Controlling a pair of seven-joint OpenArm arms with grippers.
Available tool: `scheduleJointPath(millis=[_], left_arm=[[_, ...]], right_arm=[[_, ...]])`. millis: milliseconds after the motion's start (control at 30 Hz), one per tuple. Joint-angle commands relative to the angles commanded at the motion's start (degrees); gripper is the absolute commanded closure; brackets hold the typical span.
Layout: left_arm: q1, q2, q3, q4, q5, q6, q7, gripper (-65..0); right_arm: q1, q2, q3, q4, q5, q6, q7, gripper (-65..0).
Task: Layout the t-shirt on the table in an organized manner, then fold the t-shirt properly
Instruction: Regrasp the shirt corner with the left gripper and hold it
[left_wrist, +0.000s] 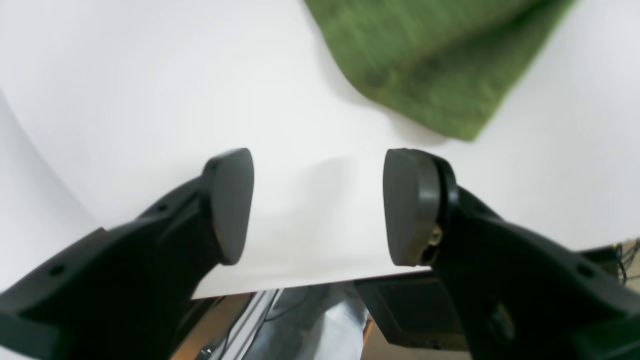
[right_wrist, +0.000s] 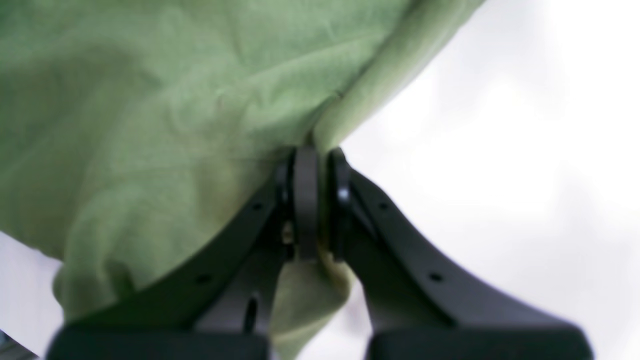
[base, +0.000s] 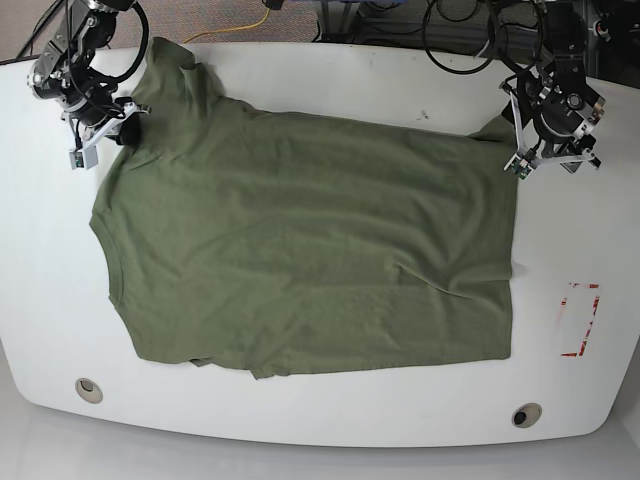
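T-shirt (base: 300, 240) lies spread mostly flat across the table (base: 320, 415), layout nearly done, no fold begun; right gripper (right_wrist: 315, 200) pinches its sleeve edge, left gripper (left_wrist: 317, 205) hangs wide and empty near its far corner

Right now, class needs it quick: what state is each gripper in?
Left gripper: open, holding nothing.
Right gripper: shut on the t-shirt.

Olive-green t-shirt (base: 300, 250) spread nearly flat on glossy white table (base: 300, 420), mild wrinkles, one sleeve edge lifted at far corner
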Motion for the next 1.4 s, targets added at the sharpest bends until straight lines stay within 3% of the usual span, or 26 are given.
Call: scheduleJointPath(millis=[300,700,1400], left_arm=[[0.70,0.18,0.79,-0.18,0.00,0.00,-0.09,-36.8],[0.79,0.26,7.56,-0.44,0.09,0.00,0.00,-36.8],[0.62,0.26,7.65,-2.64,0.35,0.00,0.00,-36.8]], right_arm=[[0.00,-0.35,0.00,0.00,0.00,0.00,0.00,-1.0],[0.18,-0.35,0.26,0.00,0.00,0.00,0.00,-1.0],[0.26,-0.35,0.44,0.00,0.26,0.00,0.00,-1.0]])
